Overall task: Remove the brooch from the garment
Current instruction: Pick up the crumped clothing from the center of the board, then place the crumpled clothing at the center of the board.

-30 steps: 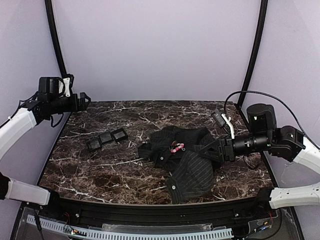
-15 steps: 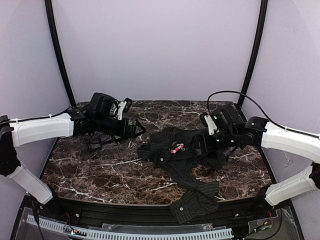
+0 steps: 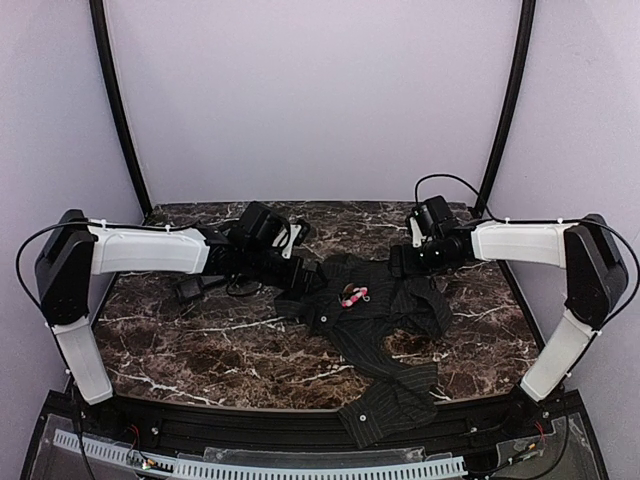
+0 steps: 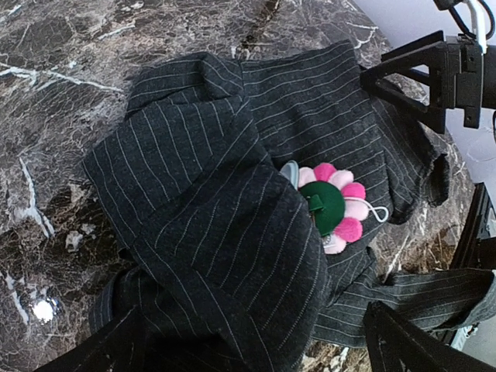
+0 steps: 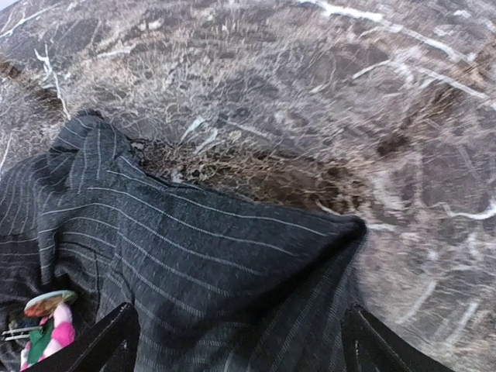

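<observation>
The garment (image 3: 375, 320) is a dark pinstriped shirt, crumpled on the marble table. The brooch (image 3: 352, 296) is pinned on its upper middle: pink petals round a green centre in the left wrist view (image 4: 333, 203), and at the bottom left edge of the right wrist view (image 5: 45, 329). My left gripper (image 3: 303, 279) is open at the shirt's left edge, its jaws wide apart over the fabric (image 4: 256, 358). My right gripper (image 3: 398, 263) is open at the shirt's back right edge, over a fold (image 5: 240, 353). Neither touches the brooch.
Small black trays (image 3: 189, 290) lie at the left, partly hidden behind my left arm. The shirt's lower end (image 3: 385, 408) hangs over the table's front edge. Black frame posts (image 3: 118, 100) stand at both back corners.
Both arms have swung in from the sides and now reach low to the shirt's left and right edges. The shirt's lower part has slid toward the front edge.
</observation>
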Action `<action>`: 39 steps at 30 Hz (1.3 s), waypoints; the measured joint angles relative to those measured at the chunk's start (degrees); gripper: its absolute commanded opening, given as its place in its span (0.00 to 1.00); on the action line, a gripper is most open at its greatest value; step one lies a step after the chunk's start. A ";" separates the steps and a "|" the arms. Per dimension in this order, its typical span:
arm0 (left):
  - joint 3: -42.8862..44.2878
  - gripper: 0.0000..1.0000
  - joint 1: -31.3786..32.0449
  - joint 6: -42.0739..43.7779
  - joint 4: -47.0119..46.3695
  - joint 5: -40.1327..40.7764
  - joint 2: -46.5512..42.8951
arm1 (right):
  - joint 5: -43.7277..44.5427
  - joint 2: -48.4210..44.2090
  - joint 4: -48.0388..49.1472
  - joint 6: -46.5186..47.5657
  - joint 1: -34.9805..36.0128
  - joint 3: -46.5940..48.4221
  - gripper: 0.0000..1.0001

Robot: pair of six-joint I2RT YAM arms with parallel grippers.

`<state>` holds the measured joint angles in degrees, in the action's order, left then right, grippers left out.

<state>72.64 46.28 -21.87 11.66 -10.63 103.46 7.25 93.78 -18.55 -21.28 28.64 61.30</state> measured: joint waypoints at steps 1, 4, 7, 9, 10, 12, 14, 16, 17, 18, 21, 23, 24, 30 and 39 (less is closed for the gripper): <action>0.26 1.00 0.04 0.02 0.07 0.15 0.42 | -0.52 0.85 0.55 0.24 -0.22 0.00 0.84; 1.73 1.00 0.33 0.11 0.61 0.46 2.56 | -3.32 4.76 2.67 0.85 -0.31 0.57 0.77; 3.08 0.79 0.50 0.31 1.33 0.63 4.57 | -5.29 7.65 4.63 1.11 -0.31 1.09 0.52; 3.23 0.56 0.50 0.50 1.73 0.44 5.40 | -6.49 8.83 5.55 1.11 -0.31 1.29 0.32; 3.26 0.49 0.50 0.35 1.88 0.00 5.73 | -6.99 9.11 5.90 1.49 -0.31 1.33 0.22; 3.28 0.29 0.50 -0.04 1.99 -0.96 6.23 | -7.85 9.40 6.49 0.96 -0.57 1.53 0.07; 3.28 0.10 0.50 -0.31 2.03 -2.05 6.40 | -8.50 9.29 6.64 0.79 -0.68 2.01 0.00; 3.28 0.02 0.50 -0.42 2.01 -2.75 6.36 | -8.81 8.83 6.56 0.79 -0.72 2.71 0.00; 3.28 0.01 0.50 -0.87 2.03 -2.93 6.25 | -8.94 8.28 6.51 1.01 -0.74 3.02 0.00; 3.28 0.01 0.50 -0.72 2.14 -2.84 6.08 | -8.81 7.50 6.32 1.09 -0.74 3.39 0.00; 2.60 0.01 0.48 -0.79 3.06 -1.44 3.61 | -8.46 3.06 5.20 1.77 -0.81 4.31 0.00; 1.38 0.01 -0.11 -1.03 3.58 -0.52 -0.28 | -7.72 -2.03 4.57 2.67 -0.83 4.96 0.00; 0.66 0.01 -0.44 -1.29 3.76 -0.46 -2.84 | -7.34 -4.79 4.50 3.17 -0.85 5.42 0.00; -2.86 0.01 -5.35 -6.47 0.72 -5.95 -18.67 | -6.62 -19.26 4.52 6.05 -0.90 8.15 0.00; -16.24 0.05 -5.66 -21.51 -12.39 -22.56 -21.53 | -10.27 -25.05 4.07 6.84 -0.87 3.19 0.02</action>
<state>56.40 40.62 -43.38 -0.73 -33.19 81.93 -3.03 68.73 -14.48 -14.44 27.77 64.49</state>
